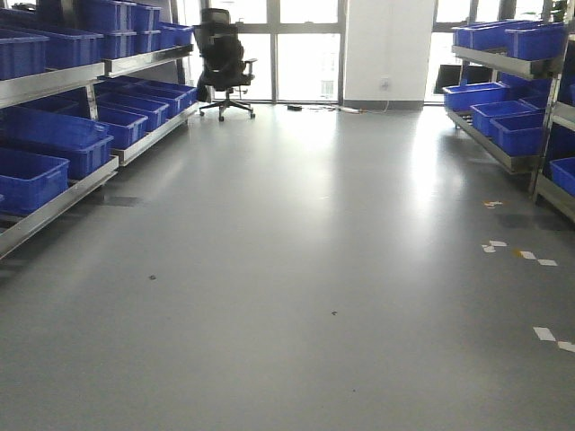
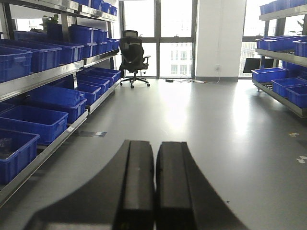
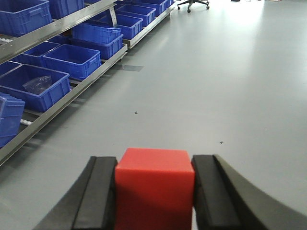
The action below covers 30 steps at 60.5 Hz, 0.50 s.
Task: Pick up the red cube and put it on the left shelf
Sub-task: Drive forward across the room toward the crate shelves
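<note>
No readable text (in any view)

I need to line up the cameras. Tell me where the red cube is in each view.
Front-facing: not in it.
Left wrist: not in it.
Right wrist: red cube at bottom centre, held by the right gripper.
Shared landmark: black office chair by the far windows.

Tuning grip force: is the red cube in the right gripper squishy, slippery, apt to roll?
Probably rigid: the red cube shows crisp edges, no bulge in the right gripper. Flat faces suggest it won't roll. Smooth matte surface, possibly a little slippery.
</note>
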Each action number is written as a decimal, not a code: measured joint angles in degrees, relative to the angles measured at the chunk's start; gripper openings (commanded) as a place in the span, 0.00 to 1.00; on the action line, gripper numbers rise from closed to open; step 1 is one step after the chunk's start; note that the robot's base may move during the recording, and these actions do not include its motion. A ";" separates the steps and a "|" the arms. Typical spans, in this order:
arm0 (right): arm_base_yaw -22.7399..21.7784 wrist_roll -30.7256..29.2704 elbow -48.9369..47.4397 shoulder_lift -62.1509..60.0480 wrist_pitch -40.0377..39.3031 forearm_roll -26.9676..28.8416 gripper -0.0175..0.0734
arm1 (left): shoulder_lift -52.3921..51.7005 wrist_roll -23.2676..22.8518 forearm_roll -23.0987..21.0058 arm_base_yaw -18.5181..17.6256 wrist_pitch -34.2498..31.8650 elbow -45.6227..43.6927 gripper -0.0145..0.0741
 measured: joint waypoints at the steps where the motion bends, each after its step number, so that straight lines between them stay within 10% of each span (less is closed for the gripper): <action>1: 0.00 0.00 0.00 0.00 0.00 0.00 0.23 | 0.00 0.00 0.00 0.00 0.00 0.00 0.28; 30: 0.00 0.00 0.08 0.10 0.54 0.00 0.23 | 0.00 0.00 0.00 0.00 0.00 0.00 0.28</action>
